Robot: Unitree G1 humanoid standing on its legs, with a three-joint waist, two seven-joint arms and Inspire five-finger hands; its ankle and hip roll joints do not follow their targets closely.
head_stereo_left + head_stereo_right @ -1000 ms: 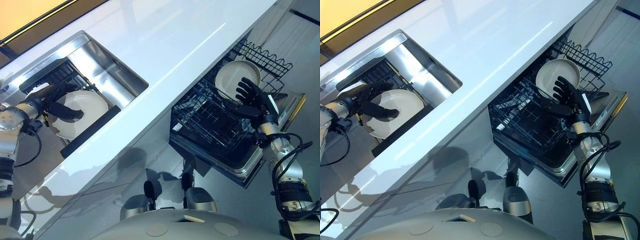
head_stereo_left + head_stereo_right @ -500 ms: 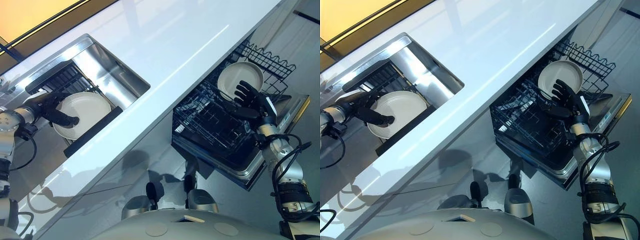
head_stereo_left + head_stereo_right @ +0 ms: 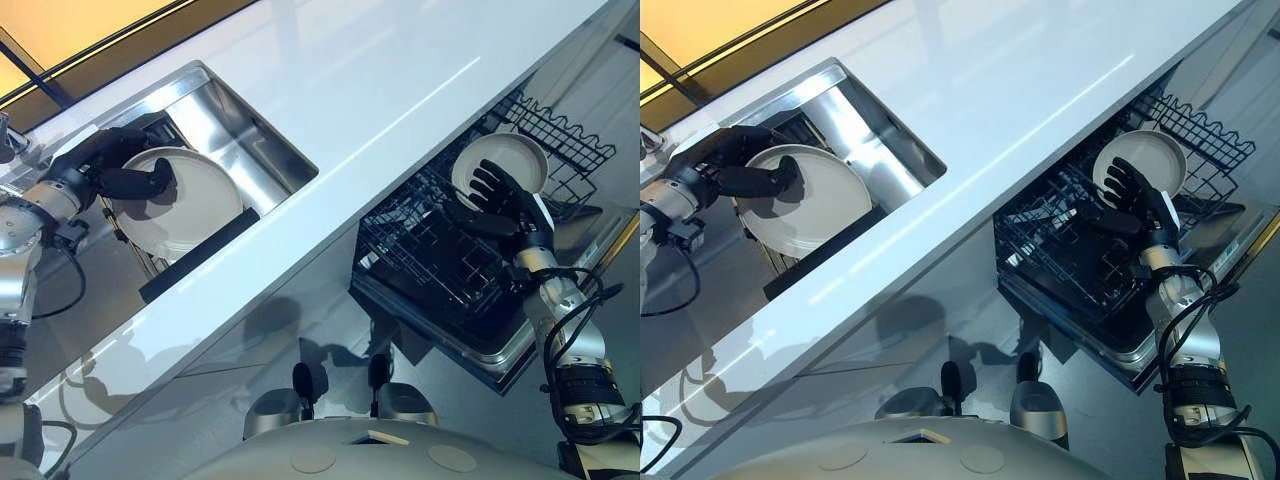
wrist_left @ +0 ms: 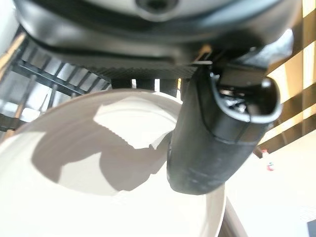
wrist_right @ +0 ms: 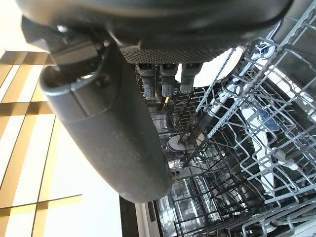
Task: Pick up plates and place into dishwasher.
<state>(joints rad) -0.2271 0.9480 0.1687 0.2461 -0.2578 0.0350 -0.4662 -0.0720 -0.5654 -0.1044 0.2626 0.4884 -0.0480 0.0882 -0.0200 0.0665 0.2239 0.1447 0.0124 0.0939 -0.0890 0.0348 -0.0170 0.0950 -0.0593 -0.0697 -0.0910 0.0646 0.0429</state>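
Left hand [image 3: 112, 160] pinches a round white plate [image 3: 185, 205] over the steel sink [image 3: 255, 140]; right hand [image 3: 503, 200] open beside the racked white plate [image 3: 515, 160].

place: kitchen | signs: white countertop [image 3: 330, 80], steel sink [image 3: 245, 135], open dishwasher rack [image 3: 440, 250]

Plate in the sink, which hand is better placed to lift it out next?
Left. The left hand already pinches the plate at the sink, thumb across its face. The right hand is far off at the dishwasher rack.
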